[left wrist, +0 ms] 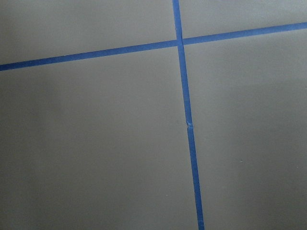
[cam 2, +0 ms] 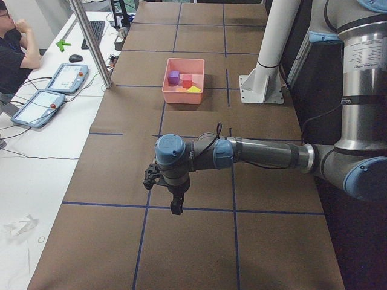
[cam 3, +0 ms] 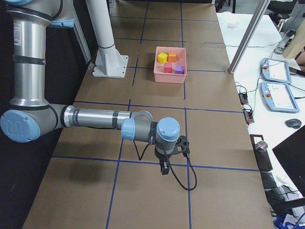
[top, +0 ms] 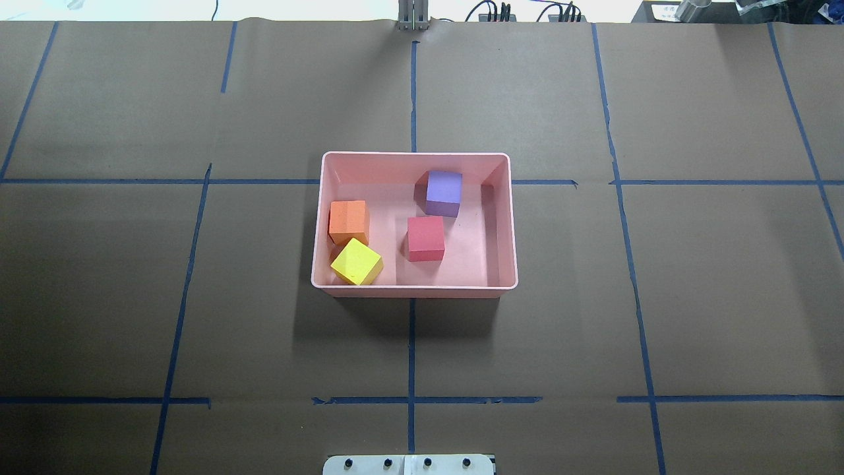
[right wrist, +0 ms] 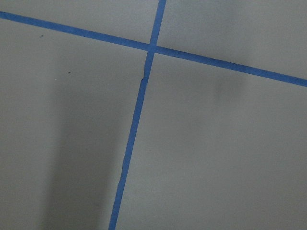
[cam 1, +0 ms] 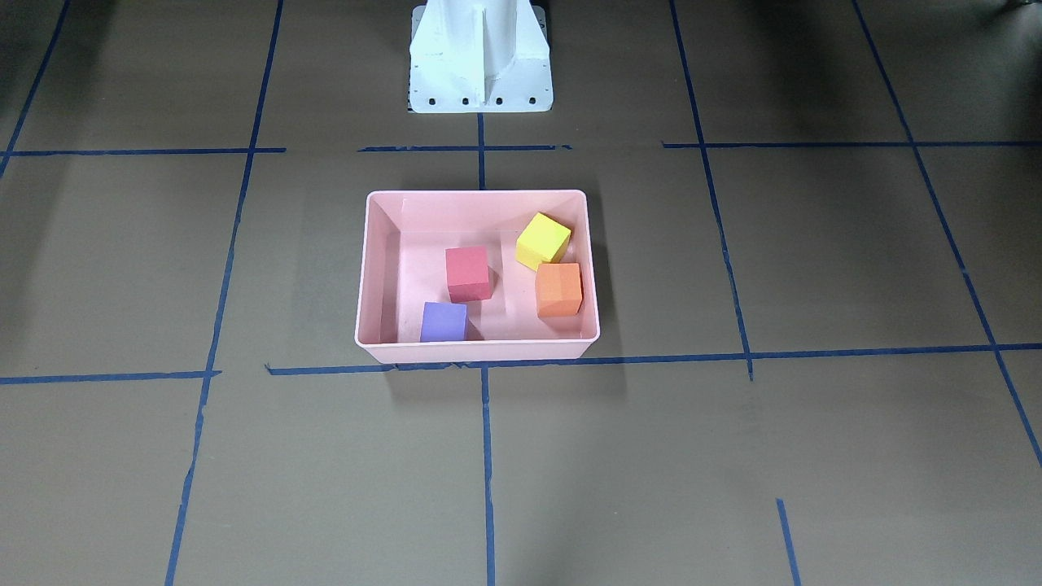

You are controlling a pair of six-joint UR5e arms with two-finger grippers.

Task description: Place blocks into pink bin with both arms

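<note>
Left gripper (cam 2: 176, 207) is nearest in the left-end view, hanging well above the brown paper table (top: 692, 297) on the left arm (cam 2: 260, 154). Too small there to tell if the fingers are apart or together, and its wrist camera shows only paper and blue tape (left wrist: 184, 96). Overhead view, clock taken from the bin's centre: all four blocks sit inside the pink bin (top: 414, 286), which is mid-table. Purple block (top: 444, 192) at 1 o'clock near the far wall, red block (top: 425, 238) at 5 just beside it. Orange block (top: 348, 221) at 9 against the left wall. Yellow block (top: 356, 261) at 8, turned off-square with a corner meeting the orange one, likely just how it landed. Two blocks per half fits one arm serving each side. No block lies outside, so the task reads as done. White pedestal base (top: 409, 464) is at 6 o'clock from the bin. Right gripper (cam 3: 164, 170) hangs the same way on the right arm (cam 3: 95, 118) toward the other table end, finger state also untellable. Both are well apart from the bin, probably parked clear of it.
</note>
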